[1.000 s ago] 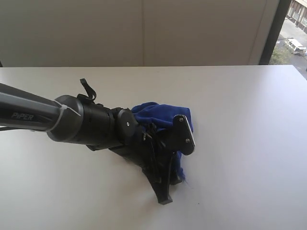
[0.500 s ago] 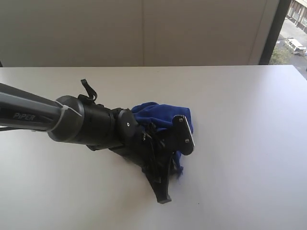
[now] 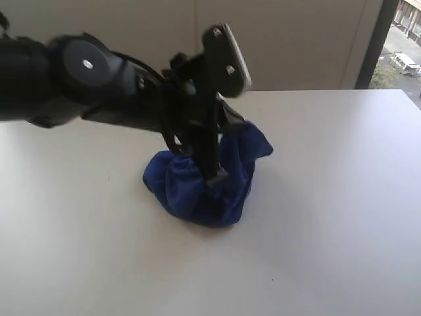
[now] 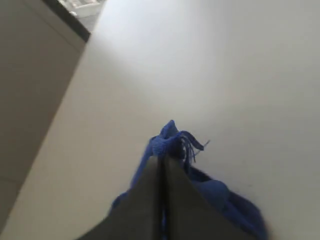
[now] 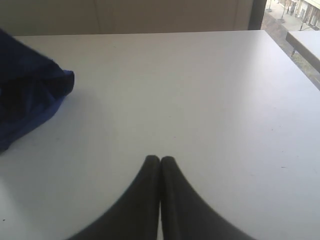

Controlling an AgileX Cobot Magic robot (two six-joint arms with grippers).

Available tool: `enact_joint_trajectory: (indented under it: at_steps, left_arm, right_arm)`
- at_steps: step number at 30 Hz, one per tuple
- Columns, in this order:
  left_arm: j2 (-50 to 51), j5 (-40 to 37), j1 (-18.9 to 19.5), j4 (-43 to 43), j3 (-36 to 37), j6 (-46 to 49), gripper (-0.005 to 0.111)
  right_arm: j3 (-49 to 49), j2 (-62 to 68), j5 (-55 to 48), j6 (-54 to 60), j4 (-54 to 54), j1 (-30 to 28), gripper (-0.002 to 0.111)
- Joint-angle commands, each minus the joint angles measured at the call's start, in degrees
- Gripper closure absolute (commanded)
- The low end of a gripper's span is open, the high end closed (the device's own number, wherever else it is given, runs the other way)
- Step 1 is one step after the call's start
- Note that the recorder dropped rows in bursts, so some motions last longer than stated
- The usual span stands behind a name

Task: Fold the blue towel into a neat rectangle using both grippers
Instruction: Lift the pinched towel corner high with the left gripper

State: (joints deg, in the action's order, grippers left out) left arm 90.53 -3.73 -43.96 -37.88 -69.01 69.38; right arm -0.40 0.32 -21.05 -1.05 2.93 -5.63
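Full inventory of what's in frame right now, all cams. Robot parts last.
towel: 1, deep blue, bunched in a heap mid-table, one corner pulled up
table: 1, white, under everything
wall: 1, beige panels, behind the table's far edge
window: 1, dark frame, far right of the exterior view, street outside
left gripper: 1, black, shut on a frayed towel corner, above the heap
right gripper: 1, black, shut with nothing in it, over bare table off to one side of the towel; not seen in the exterior view
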Motion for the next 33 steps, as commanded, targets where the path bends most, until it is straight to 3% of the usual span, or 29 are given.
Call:
enact_joint_trajectory:
  at_steps: [1, 7, 11, 17, 29, 33]
  left_arm:
    - [-6.3, -1.1, 6.4, -0.4, 0.2, -0.2, 0.107]
    - [-11.7, -2.0, 13.3, -0.1, 0.2, 0.0, 0.107]
    - [-14.1, -1.9, 17.5, 4.7, 0.2, 0.0, 0.107]
    - [-16.2, -1.4, 21.9, 5.4, 0.2, 0.0, 0.107]
    - [-17.9, -0.9, 22.7, 9.4, 0.2, 0.0, 0.107]
    - [-17.9, -0.1, 22.7, 10.1, 0.2, 1.0, 0.107]
  right_arm:
    - [0.4, -0.3, 0.6, -0.2, -0.1, 0.3, 0.108]
    - [0.4, -0.3, 0.6, -0.2, -0.1, 0.3, 0.108]
    - [0.4, -0.3, 0.6, -0.2, -0.1, 0.3, 0.108]
    - [0.4, -0.3, 0.6, -0.2, -0.1, 0.3, 0.108]
    - [0.4, -0.3, 0.7, -0.2, -0.2, 0.3, 0.108]
    - [0.4, -0.3, 8.7, -1.2, 0.1, 0.3, 0.108]
